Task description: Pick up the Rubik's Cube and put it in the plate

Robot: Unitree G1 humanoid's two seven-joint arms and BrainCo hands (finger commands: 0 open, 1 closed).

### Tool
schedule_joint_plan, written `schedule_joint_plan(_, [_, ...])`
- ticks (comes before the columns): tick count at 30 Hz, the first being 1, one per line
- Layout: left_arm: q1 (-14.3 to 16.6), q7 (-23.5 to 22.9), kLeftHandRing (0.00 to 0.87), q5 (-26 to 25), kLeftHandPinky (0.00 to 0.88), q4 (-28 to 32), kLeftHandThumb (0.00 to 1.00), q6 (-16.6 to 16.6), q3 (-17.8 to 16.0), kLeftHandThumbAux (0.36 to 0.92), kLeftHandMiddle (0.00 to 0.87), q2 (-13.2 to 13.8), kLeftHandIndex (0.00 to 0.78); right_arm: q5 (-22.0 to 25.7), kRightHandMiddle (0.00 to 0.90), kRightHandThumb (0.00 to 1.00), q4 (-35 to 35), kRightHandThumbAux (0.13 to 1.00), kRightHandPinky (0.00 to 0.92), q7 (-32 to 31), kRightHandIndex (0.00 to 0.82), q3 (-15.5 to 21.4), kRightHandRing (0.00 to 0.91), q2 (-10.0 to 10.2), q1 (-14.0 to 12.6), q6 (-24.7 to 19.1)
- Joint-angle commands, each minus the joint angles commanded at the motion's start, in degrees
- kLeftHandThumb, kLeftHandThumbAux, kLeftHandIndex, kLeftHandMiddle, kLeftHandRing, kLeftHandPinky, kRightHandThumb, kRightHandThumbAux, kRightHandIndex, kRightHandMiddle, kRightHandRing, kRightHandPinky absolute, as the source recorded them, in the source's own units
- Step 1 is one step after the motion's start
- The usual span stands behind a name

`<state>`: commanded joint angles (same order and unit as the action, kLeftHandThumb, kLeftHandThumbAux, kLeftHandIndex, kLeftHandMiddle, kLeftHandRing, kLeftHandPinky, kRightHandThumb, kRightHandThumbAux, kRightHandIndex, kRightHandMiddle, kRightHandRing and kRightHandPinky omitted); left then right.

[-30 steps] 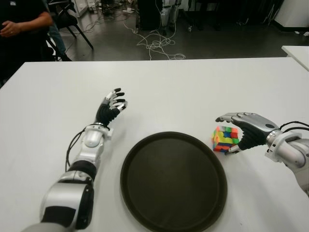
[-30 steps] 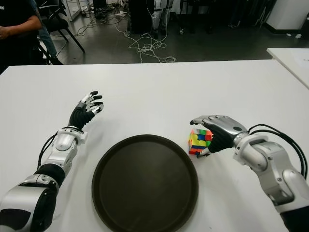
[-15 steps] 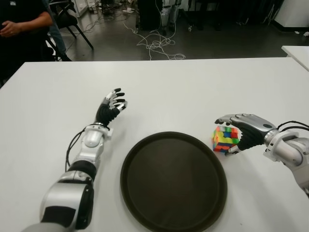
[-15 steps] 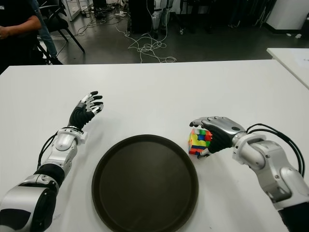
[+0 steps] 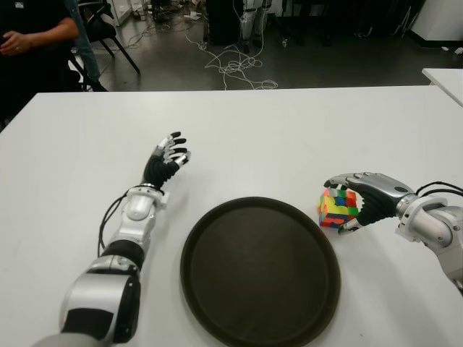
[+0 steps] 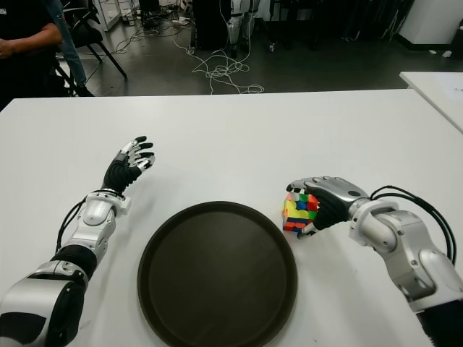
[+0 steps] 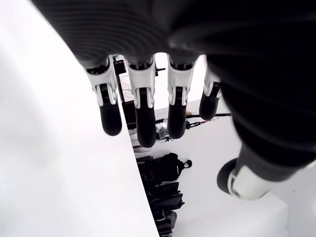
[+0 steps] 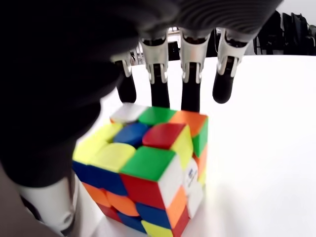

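The Rubik's Cube (image 5: pixel 335 209) stands on the white table (image 5: pixel 289 137), just off the right rim of the round dark plate (image 5: pixel 217 289). My right hand (image 5: pixel 364 193) arches over the cube from the right. In the right wrist view its fingers (image 8: pixel 190 81) reach past the far edge of the cube (image 8: pixel 148 168) without pressing on it, and the thumb sits low beside it. The hand is open and the cube rests on the table. My left hand (image 5: pixel 166 160) shows left of the plate with its fingers (image 7: pixel 140 111) spread and holding nothing.
A person (image 5: pixel 32 43) stands beyond the table's far left corner, near a chair (image 5: pixel 108 29). Cables (image 5: pixel 235 69) lie on the floor behind the table. A second white table (image 5: pixel 445 78) shows at the far right.
My right hand's fingers have dropped a little closer over the cube. The cube, the plate and the left hand have not moved.
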<state>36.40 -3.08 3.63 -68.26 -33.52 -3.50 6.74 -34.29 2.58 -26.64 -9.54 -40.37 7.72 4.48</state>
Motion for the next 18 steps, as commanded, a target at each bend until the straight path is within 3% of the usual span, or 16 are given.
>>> schedule_joint_plan(18, [0.0,0.0,0.197,-0.2,0.182,0.3,0.177,0.3,-0.1,0.669,0.192,-0.1,0.121,-0.1,0.289,0.0,-3.4,0.767,0.264,0.9,0.233,-0.7,0.291,0.1,1.4,-0.1])
